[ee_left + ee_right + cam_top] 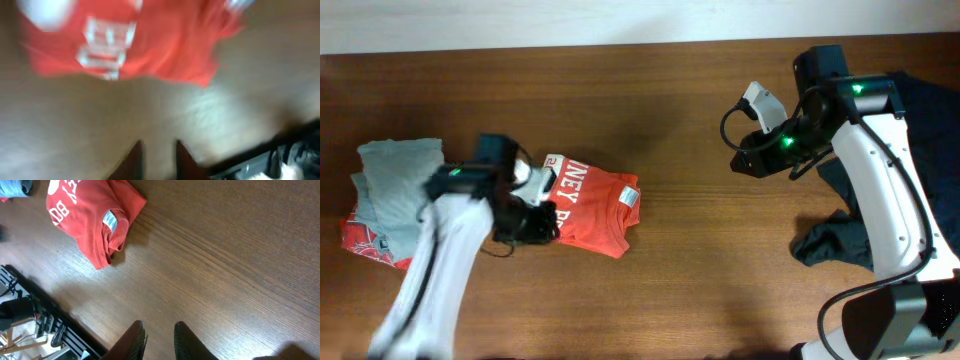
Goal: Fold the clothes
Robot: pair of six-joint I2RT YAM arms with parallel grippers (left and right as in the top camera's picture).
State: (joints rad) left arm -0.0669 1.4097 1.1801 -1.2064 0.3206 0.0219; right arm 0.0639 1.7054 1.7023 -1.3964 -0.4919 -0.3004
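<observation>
Two arms: left gripper (532,222) works at the 9 o'clock side of the table (670,290); right gripper (742,162) hangs at about 2 o'clock from table centre.
Left fingers: narrow gap, nothing held, only brown wood shows between them. The left wrist view is blurred.
Right fingers: narrow gap as well, empty, with wood grain visible between the tips; they are over bare table.
T-shirt: orange-red T-shirt (598,208) lies on the table as a compact folded bundle, at 9 o'clock from centre. White lettering faces up and the neck label (110,220) shows near its 3 o'clock end.
Left gripper vs T-shirt: overhead puts the gripper at the shirt's 9 o'clock edge; it hovers without touching. In the left wrist view the shirt sits at 12 o'clock, ahead of the fingers and apart from the tips.
Right gripper vs T-shirt: well apart; the shirt is at 11 o'clock in the right wrist view.
Navy garment: dark navy garment (835,240) lies crumpled and unfolded at the 3 to 4 o'clock edge, partly hidden by the right arm.
Left pile: grey garment (398,175) lies flat on top of a red patterned garment (362,245) at far 9 o'clock, just beside the left arm.
</observation>
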